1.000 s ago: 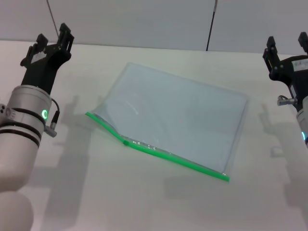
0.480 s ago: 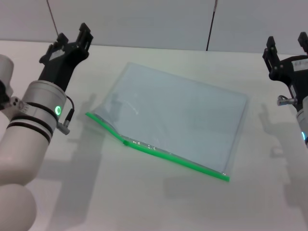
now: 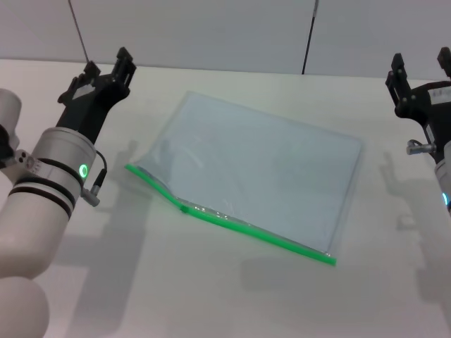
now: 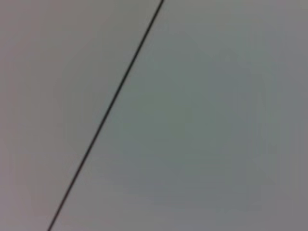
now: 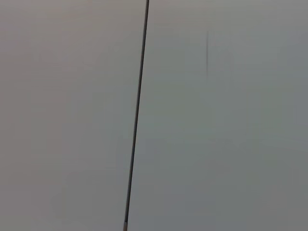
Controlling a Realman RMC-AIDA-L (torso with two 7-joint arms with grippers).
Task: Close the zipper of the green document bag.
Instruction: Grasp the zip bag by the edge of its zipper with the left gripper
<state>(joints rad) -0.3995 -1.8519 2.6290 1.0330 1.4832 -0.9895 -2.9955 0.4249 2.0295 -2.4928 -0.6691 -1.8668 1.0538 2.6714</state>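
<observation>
The green document bag (image 3: 261, 169) lies flat and slanted in the middle of the white table (image 3: 211, 296). Its zipper (image 3: 261, 236) is a bright green strip along the near long edge. A small green slider (image 3: 184, 208) sits about a quarter of the way from the left end. Left of the slider the mouth gapes, with the top sheet lifted. My left gripper (image 3: 107, 65) hovers open above the table, left of the bag's far left corner and apart from it. My right gripper (image 3: 421, 65) is raised at the far right, open and empty.
A grey wall with dark vertical seams (image 3: 308, 35) rises behind the table. Both wrist views show only that wall, each with a seam (image 4: 106, 113) (image 5: 137, 115). The table's far edge (image 3: 232, 69) runs just behind the bag.
My left arm has swung right, bringing its gripper closer to the bag's far left corner. The bag and my right arm have not moved.
</observation>
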